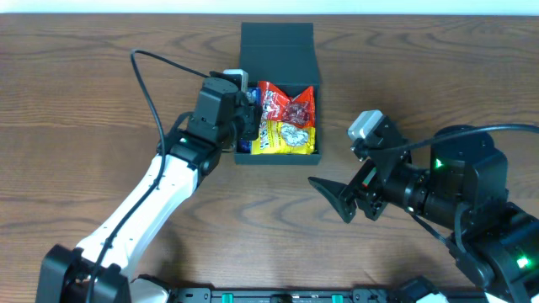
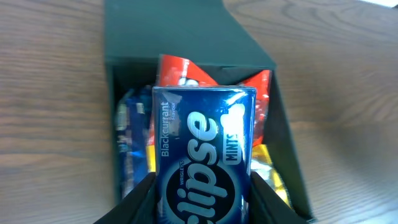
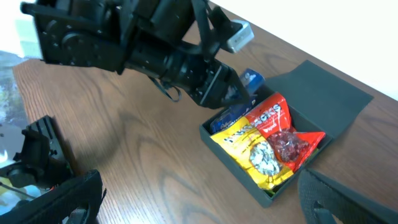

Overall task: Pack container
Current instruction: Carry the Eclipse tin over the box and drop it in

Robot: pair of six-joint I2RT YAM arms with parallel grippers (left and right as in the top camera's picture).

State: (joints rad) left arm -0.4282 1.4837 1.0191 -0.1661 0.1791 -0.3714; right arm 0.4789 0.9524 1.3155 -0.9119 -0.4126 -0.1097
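The left arm (image 1: 156,194) stretches forward across the table, with the left gripper (image 1: 249,124) tilted down and clamped on a blue mint pack (image 2: 202,155). The right arm (image 1: 459,181) sits folded, and the right gripper (image 1: 333,197) points left with its jaws spread wide.

Under the left gripper (image 2: 202,199), clamped on a blue mint pack (image 2: 202,143), the container (image 2: 286,143) is crowded; red packet (image 2: 180,71) just ahead, yellow packet (image 2: 273,174) to its right, blue wrapper (image 2: 130,137) to its left; the raised lid (image 2: 168,28) blocks beyond; bare table (image 1: 84,101) lies ahead of the wide-spread right gripper (image 1: 333,200).
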